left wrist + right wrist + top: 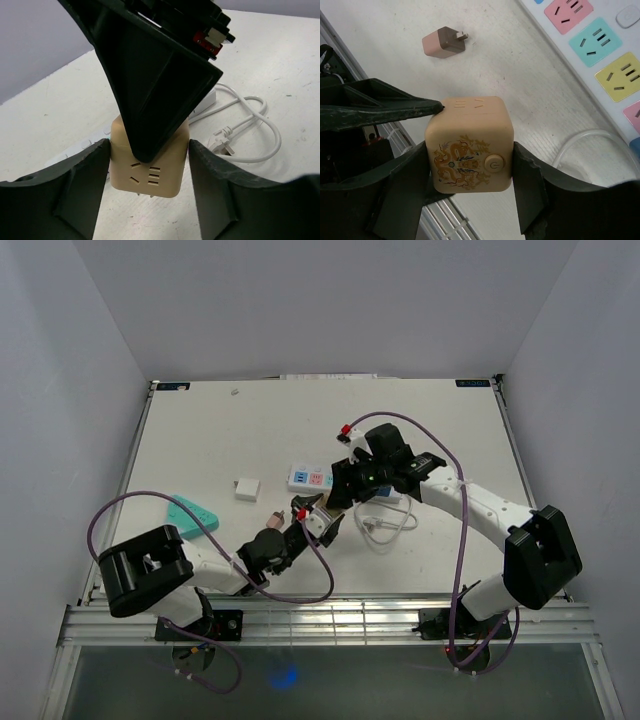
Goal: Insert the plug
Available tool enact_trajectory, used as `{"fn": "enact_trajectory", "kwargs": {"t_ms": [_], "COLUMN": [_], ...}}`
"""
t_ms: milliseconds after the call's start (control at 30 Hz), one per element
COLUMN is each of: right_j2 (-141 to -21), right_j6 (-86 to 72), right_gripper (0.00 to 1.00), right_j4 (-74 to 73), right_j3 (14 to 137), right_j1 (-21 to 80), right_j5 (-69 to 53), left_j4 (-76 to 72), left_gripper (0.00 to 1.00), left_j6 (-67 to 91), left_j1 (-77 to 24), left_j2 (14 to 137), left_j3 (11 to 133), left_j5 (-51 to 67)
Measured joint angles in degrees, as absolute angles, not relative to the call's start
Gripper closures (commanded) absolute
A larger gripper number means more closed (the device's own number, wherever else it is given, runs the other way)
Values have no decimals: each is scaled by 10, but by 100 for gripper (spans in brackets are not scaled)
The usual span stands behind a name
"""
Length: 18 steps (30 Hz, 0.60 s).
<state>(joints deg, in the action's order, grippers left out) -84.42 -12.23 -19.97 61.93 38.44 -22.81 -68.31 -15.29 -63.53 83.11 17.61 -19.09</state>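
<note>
Tan cube plug (pixel 469 135): rigid, light, smooth plastic, probably slippery. Right tool (pixel 470 162) pinches its flat sides; left tool (pixel 149 155) is open around it. Best grip: opposite faces, clear of the button (pixel 493 162).

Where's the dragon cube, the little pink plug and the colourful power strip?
dragon cube (pixel 467 150): right wrist view, its dragon-printed face.
pink plug (pixel 442 44): right wrist view, its body.
power strip (pixel 600 44): right wrist view, its teal socket.

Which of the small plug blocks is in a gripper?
The beige cube with the gold dragon print, clamped between the fingers of the right gripper. The pink block and the white block lie free on the table.
</note>
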Motion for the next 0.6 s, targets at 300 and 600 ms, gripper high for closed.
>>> {"fn": "enact_trajectory", "kwargs": {"t_ms": [300, 600], "right_j2": [-830, -881], "right_j6": [-81, 56], "right_gripper": [92, 92], "right_j4": [-133, -175], "right_j3": [617, 726], "right_j1": [383, 367], "right_j5": [-198, -202], "left_j4": [-648, -614], "left_gripper": [2, 2], "left_j6": [-98, -33], "left_j1": [-636, -636], "left_j2": [698, 613], "left_j3": [172, 156], "left_j5": [-180, -221]}}
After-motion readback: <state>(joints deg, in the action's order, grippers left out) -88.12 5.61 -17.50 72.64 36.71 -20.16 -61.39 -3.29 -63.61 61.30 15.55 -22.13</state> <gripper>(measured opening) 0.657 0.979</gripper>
